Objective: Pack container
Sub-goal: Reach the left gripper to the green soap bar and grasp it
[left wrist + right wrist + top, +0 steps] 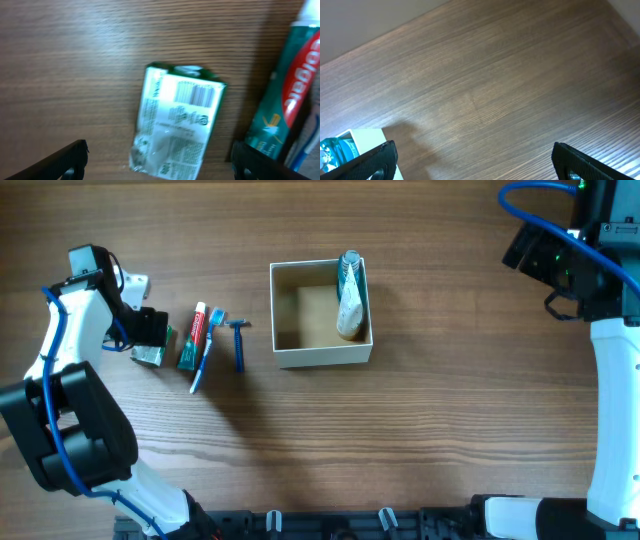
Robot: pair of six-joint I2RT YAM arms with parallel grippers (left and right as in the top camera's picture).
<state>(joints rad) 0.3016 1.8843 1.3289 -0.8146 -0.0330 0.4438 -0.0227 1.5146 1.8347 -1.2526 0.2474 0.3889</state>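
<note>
The container [281, 316] is a square white box with a tan inside, at the table's middle; a clear teal bottle [350, 296] lies along its right wall. Left of it lie a blue razor [239, 342], a toothbrush [207, 352], a green and red toothpaste tube [193, 338] and a green and white wrapped packet [152, 354]. My left gripper [150, 330] is open above the packet [177, 120], with its fingers apart on either side of the packet; the toothpaste [290, 95] lies to the right. My right gripper [475, 165] is open and empty, high at the far right.
The right arm [600, 290] stands along the table's right edge. The box's corner [367, 136] and the bottle's teal end [335, 150] show at the lower left of the right wrist view. Bare wood lies between box and right arm.
</note>
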